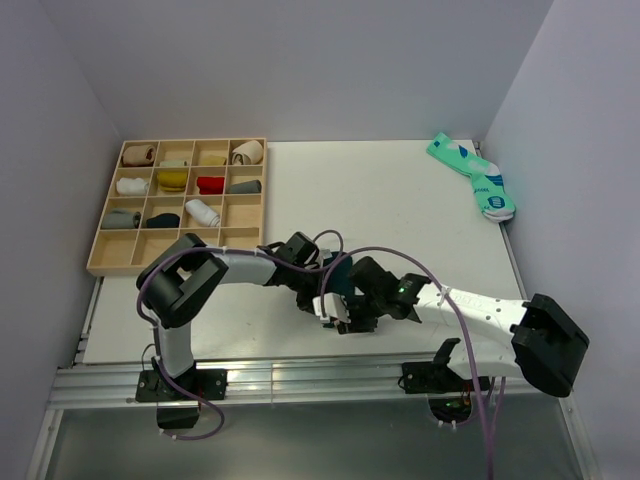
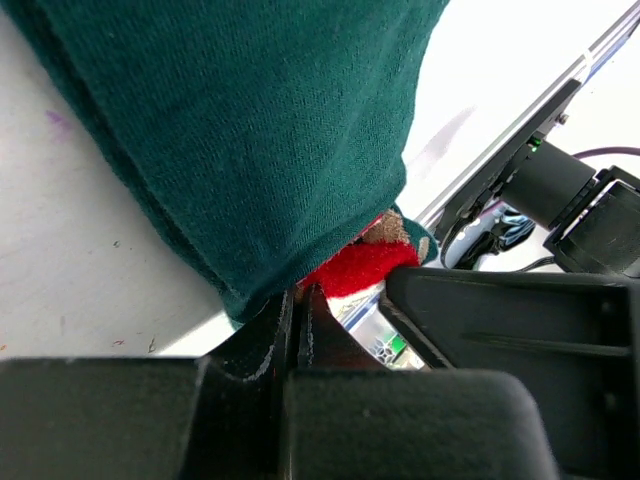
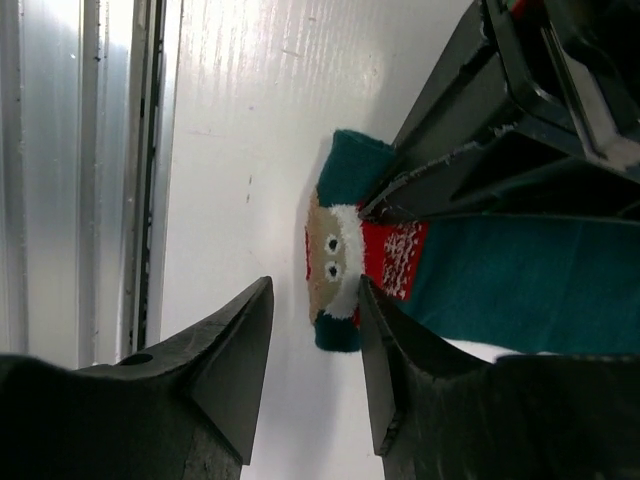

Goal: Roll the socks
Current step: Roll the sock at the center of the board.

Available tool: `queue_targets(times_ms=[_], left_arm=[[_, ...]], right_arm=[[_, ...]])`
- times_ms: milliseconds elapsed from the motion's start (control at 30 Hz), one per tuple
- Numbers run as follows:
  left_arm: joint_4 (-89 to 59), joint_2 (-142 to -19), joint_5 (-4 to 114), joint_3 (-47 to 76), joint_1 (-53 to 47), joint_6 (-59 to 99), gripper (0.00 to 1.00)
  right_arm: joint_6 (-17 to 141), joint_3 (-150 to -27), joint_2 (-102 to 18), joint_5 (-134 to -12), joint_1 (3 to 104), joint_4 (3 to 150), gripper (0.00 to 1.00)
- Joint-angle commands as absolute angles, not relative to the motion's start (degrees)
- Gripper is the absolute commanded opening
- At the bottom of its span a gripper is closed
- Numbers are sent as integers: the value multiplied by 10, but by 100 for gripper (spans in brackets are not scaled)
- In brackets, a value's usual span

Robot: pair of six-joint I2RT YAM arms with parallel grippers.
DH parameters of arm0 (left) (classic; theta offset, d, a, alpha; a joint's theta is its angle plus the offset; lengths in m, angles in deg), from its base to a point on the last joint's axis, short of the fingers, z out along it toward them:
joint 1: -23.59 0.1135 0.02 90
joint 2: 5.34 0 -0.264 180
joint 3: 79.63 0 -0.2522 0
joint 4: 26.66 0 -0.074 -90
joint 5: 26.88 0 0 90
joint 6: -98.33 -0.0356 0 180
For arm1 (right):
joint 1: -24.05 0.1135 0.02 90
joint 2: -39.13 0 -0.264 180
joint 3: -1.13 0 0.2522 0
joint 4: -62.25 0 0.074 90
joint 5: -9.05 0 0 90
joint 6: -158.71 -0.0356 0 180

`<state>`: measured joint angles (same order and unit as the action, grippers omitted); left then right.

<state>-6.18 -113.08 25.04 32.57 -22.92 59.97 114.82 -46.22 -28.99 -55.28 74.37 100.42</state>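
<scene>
One dark green knit sock [image 3: 500, 285] being grasped: left gripper [image 2: 299, 312] pinches it, right gripper [image 3: 315, 288] gapes, must close next.

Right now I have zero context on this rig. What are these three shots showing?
Two robot arms are bolted at the near edge of the table. The wide picture looks down from above and behind them. The other two come from a camera on each wrist. The left claw looks shut on a dark green sock. The right claw hangs open over the sock's red-and-white figure. At far left stands a wooden tray of rolled socks. A mint-green pair lies at far right.
</scene>
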Motion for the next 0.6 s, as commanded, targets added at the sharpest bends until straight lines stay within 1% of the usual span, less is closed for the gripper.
queue_targets(times_ms=[0,33,200,400,433,533,567], left_arm=[[-27,-1146,267,314,-223,575,0],[-27,-1147,266,312,-223,575,0],[-33,-1148,259,312,-219,574,0],[-46,-1145,252,321,-213,580,1],[-51,-1141,252,326,-212,581,2],[-79,-1130,245,341,-210,594,8],[-95,-1126,245,347,-210,599,15]], right_arm=[[1145,-452,-301,-578,763,966,45],[1144,-452,-304,-585,765,958,43],[1135,-446,-329,-605,772,934,41],[1135,-445,-338,-612,773,929,36],[1133,-446,-340,-612,772,932,32],[1130,-453,-356,-614,773,949,26],[1129,-459,-360,-613,772,955,24]])
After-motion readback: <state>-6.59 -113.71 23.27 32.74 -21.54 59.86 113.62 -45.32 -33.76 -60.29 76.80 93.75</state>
